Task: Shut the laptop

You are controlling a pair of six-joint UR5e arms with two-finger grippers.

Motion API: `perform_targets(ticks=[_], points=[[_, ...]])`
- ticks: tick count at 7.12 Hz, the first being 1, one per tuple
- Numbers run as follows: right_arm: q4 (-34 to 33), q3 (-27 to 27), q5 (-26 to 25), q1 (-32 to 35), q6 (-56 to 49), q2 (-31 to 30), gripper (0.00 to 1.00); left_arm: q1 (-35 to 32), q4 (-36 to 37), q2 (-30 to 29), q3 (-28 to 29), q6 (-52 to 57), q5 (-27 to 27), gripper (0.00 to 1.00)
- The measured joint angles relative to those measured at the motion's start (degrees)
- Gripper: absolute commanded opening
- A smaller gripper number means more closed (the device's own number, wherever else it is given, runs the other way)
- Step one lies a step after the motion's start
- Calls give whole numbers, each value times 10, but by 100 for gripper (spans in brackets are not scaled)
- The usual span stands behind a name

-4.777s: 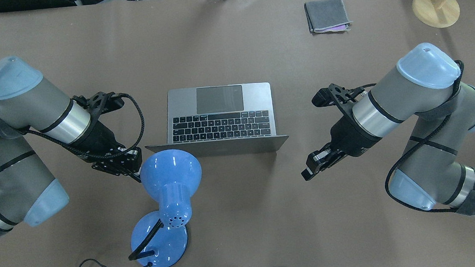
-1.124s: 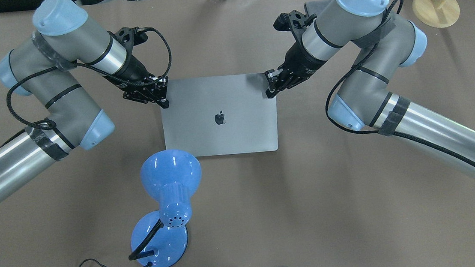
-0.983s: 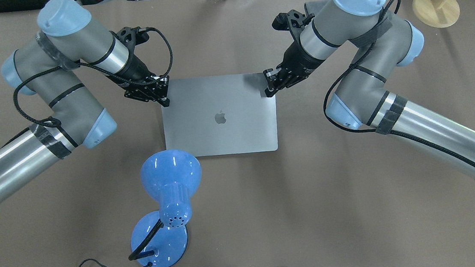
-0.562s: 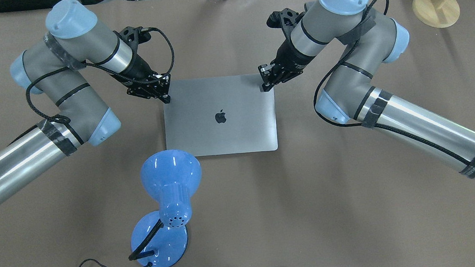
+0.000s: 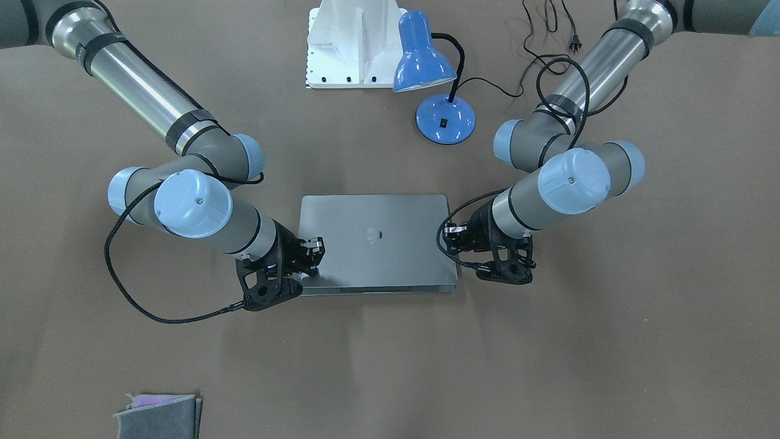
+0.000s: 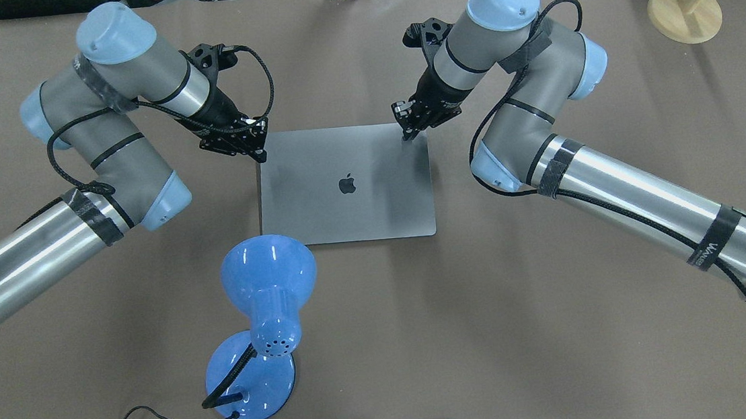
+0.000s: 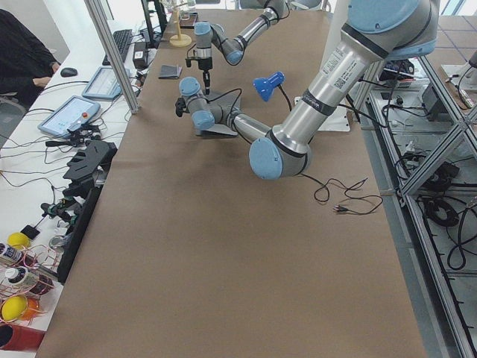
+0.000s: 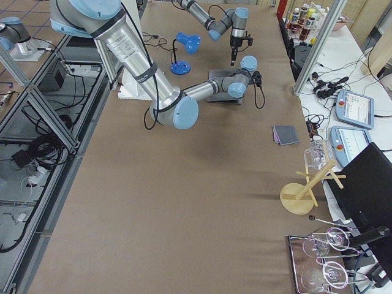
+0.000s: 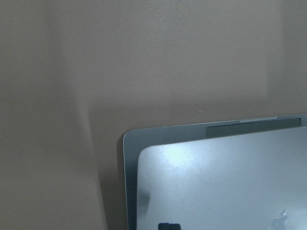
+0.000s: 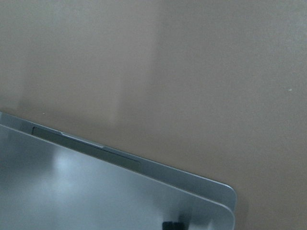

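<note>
1. We see the laptop [image 6: 379, 202] lying flat on the brown counter [image 6: 559, 328], about midway between the counter's left and right ends. Its lid is nearly down, and the dark apple logo [image 6: 345, 184] faces up.
2. The laptop's opening edge faces the operators' edge of the counter. Its hinge edge faces the robot's edge.
3. The left claw [image 6: 261, 156] points down at the lid's corner nearest the far-left corner of the counter. We read its fingers as pressed together. The left wrist view shows a single dark fingertip [image 9: 169, 226] over the grey lid.
4. The right claw [image 6: 406, 136] points down at the lid's corner nearest the far-right corner of the counter. It too appears pressed together. The right wrist view shows one dark fingertip [image 10: 172, 224] at the lid's rounded corner.
5. We cannot tell whether either claw touches the lid. Neither claw holds anything.
6. A blue desk lamp [image 6: 269, 293] stands between the laptop and the robot's edge, towards the left. Its shade is just beside the laptop's near-left corner, and its black cord trails towards the robot's edge.
7. A folded grey cloth [image 5: 158, 416] lies by the operators' edge, towards the right end.
8. A wooden stand [image 6: 684, 12] occupies the far-right corner.
</note>
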Motion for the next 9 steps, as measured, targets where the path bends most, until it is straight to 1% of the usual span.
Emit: perform_targets(ticks=[4,6,7,8,9], points=[[0,-15,-9,0,-12,4,0,25,-2,-11,23,3,79,0],[0,-12,-5,4,-12,6,0,28,-2,-12,20,3,88,0],[0,-11,4,14,-11,8,0,26,-2,-12,17,2,87,11],[-1,-7,22,30,-9,9,54,18,1,-9,5,1,85,82],[-4,2,49,53,-1,7,99,3,5,-1,-16,0,80,98]])
